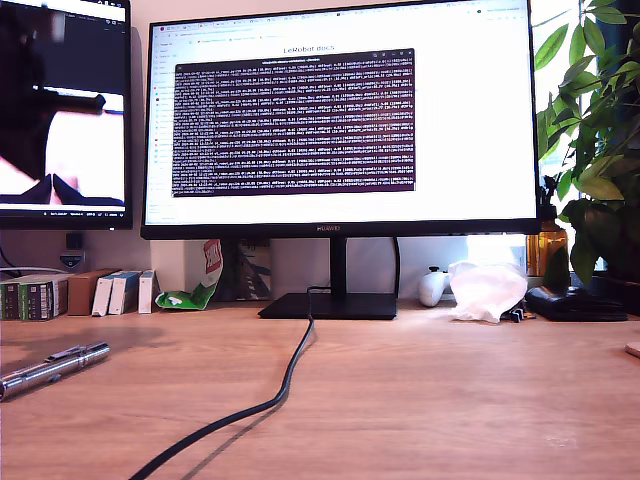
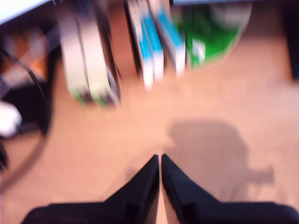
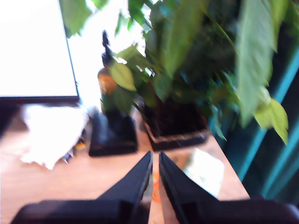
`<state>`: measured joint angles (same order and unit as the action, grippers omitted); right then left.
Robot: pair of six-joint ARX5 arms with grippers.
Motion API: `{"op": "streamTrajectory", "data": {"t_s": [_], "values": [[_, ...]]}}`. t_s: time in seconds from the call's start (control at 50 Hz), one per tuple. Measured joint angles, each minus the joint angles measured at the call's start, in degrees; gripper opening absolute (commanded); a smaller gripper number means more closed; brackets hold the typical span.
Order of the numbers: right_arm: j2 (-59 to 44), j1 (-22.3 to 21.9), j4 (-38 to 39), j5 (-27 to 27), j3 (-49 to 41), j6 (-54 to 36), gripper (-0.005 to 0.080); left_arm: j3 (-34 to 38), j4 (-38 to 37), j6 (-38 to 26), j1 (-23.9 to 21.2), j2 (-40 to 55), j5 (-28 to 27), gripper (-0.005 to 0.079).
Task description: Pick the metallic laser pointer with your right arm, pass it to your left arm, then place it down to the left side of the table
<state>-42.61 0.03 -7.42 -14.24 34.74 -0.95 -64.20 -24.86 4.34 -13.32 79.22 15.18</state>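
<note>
The metallic laser pointer (image 1: 52, 368), a slim silver segmented cylinder, lies on the wooden table (image 1: 420, 400) near the exterior view's left edge. An arm shows at the upper left of the exterior view. My first gripper (image 2: 160, 157) is shut with nothing between its black wedge fingers; it hangs over bare wood in front of a row of small boxes, and the pointer is out of its blurred view. My second gripper (image 3: 155, 155) is also shut and empty, above the table edge near a potted plant. The pointer does not show in that view either.
A black cable (image 1: 262, 405) runs from the monitor stand (image 1: 330, 303) toward the table's front. Small boxes (image 1: 60, 293) and a green packet (image 1: 198, 292) line the back at the exterior view's left. A white crumpled bag (image 1: 487, 288), dark case (image 1: 575, 302) and potted plant (image 1: 595, 150) stand at its right.
</note>
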Motion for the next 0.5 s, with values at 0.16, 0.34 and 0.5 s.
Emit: {"op": "streamTrajectory", "data": {"t_s": [0.16,0.34,0.5], "values": [[0.3,-0.8,6.9,-0.9,-3.2,-3.4,0.0036,3.7,8.6,-2.0,-1.9,-1.1,1.5,-0.0013],[0.3,-4.4,12.2,-1.1,-12.4,-6.4,0.0036,13.7,14.5,-4.4,-1.2,-1.0,3.1,-0.0013],[0.2,-10.3,15.8,6.4,-15.6,-5.1,0.0036,17.8,19.4,-4.6,1.3,-1.0,3.9,-0.0013]]}}
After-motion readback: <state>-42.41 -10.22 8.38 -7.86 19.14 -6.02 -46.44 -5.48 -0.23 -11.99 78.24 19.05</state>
